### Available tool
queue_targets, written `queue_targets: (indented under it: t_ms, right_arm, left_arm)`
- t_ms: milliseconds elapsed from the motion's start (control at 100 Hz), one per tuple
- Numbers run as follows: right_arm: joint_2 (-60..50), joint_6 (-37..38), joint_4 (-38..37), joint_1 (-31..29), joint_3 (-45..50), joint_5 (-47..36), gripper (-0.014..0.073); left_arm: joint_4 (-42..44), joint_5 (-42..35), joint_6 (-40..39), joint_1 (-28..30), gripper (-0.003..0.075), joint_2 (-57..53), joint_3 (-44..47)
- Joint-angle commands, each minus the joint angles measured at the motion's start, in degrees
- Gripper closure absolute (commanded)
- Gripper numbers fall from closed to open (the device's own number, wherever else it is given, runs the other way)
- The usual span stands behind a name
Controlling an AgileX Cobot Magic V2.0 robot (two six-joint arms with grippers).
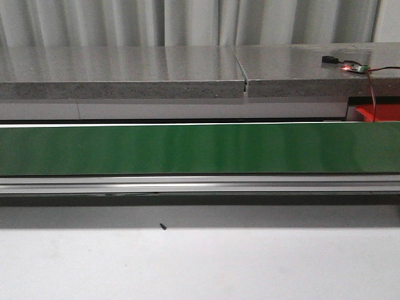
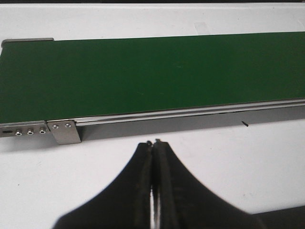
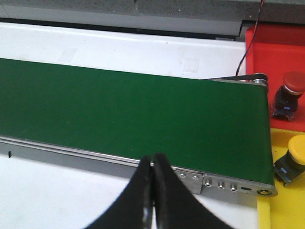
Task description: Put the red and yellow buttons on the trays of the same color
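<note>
A red button (image 3: 290,86) on a dark base stands on the red tray (image 3: 274,43), past the end of the green conveyor belt (image 3: 143,114). A yellow button (image 3: 298,151) on a dark base rests on the yellow tray (image 3: 281,210) beside it. My right gripper (image 3: 153,156) is shut and empty, its tips over the belt's near rail, well short of both buttons. My left gripper (image 2: 153,142) is shut and empty above the white table, just in front of the belt (image 2: 143,76). Neither gripper shows in the front view. A corner of the red tray (image 1: 378,113) shows there.
The belt's metal rail and bolted end bracket (image 2: 64,132) run along its near side. A grey stone counter (image 1: 187,72) rises behind the belt, with a small lit circuit board (image 1: 351,66) and wires on it. A tiny dark speck (image 1: 163,227) lies on the white table.
</note>
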Motion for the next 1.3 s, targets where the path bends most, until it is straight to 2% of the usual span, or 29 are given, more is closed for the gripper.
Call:
queue_targets:
  t_ms: [0,310,530,690,910,1030,1100,1220,1290]
  right_arm:
    - [-3.18,-0.34,2.32,0.00,-0.78,-1.76,0.0660]
    - [-6.17,-0.34,4.32,0.00,-0.71,-1.78,0.0660]
    - [-6.17,-0.34,4.32,0.00,-0.71,-1.56,0.0660]
    - [-6.17,-0.34,4.32,0.00,-0.71,-1.56,0.0660]
    - [-6.17,-0.34,4.32,0.00,-0.71,-1.61,0.0660]
    - [-6.17,-0.34,4.32,0.00,-0.71,-1.61,0.0660]
    - [-6.17,-0.34,4.32,0.00,-0.71,-1.61,0.0660]
    - [-6.17,-0.34,4.32,0.00,-0.71,-1.61,0.0660]
    - [-6.17,-0.34,4.32,0.00,-0.71,-1.61,0.0660]
  left_arm:
    - [-0.29,-3.99,-0.32,-0.50,0.0739,0.37,-1.48]
    - [-0.29,-6.75,-0.42,-0.50,0.0739,0.72,-1.48]
    - [0.10,-9.81,-7.46,0.71,0.0739,5.62,-1.59]
    - [0.10,-14.08,-9.66,4.43,0.0739,13.07,-4.02]
    - [0.10,-11.28,-9.66,13.88,0.0727,26.66,-12.58]
    - [0.10,-11.17,-9.56,18.62,0.0626,31.99,-16.19]
    - [0.10,-11.17,-9.56,20.96,0.0506,34.23,-17.49]
    - [1.66,-10.58,-9.56,24.04,0.0251,37.11,-18.86]
    - [2.56,-8.86,-9.56,25.79,0.0180,38.67,-19.84]
